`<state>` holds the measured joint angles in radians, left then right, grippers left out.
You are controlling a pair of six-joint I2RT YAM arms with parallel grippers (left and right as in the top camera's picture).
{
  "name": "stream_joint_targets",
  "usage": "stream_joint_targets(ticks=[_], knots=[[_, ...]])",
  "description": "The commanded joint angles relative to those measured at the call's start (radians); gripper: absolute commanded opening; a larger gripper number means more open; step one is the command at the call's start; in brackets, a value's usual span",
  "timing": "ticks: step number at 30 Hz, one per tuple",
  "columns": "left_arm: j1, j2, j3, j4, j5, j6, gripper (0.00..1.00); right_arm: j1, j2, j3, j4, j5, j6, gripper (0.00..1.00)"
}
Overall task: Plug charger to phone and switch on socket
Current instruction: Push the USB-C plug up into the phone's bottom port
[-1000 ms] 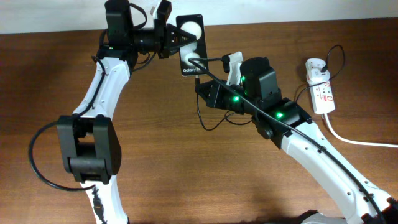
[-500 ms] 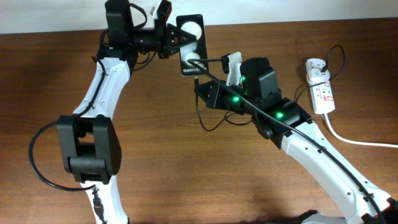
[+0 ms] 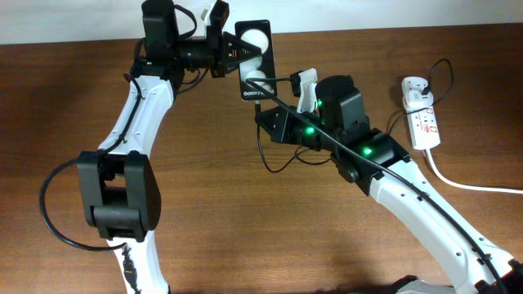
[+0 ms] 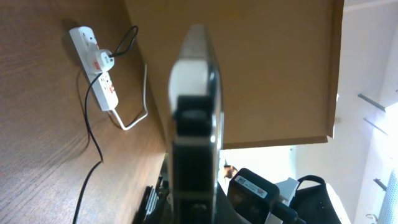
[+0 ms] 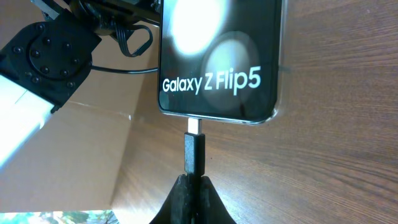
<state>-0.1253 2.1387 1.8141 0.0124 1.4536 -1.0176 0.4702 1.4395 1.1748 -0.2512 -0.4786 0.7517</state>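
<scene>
Wooden tabletop (image 3: 204,204) — glossy black rectangular phone (image 5: 217,56) at far side.
Left jaws clamp it; right jaws pinch the black charger plug (image 5: 193,152).

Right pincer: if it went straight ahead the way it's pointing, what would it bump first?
The phone. The right pincer grips the charger's plug, whose silver tip sits right at the phone's bottom edge, so the plug would probably push into the phone first.

Phone (image 3: 255,55) left of socket (image 3: 424,122); charger (image 5: 194,152) at phone's bottom edge.
</scene>
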Motion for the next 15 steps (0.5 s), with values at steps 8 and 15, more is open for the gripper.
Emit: stream_joint_targets(ticks=[8, 15], knots=[[0.006, 0.004, 0.005, 0.006, 0.024, 0.013, 0.00, 0.000, 0.009, -0.003, -0.013, 0.000, -0.014, 0.04], [0.005, 0.004, 0.005, 0.006, 0.024, 0.013, 0.00, 0.000, 0.009, -0.003, 0.002, 0.035, -0.014, 0.04]])
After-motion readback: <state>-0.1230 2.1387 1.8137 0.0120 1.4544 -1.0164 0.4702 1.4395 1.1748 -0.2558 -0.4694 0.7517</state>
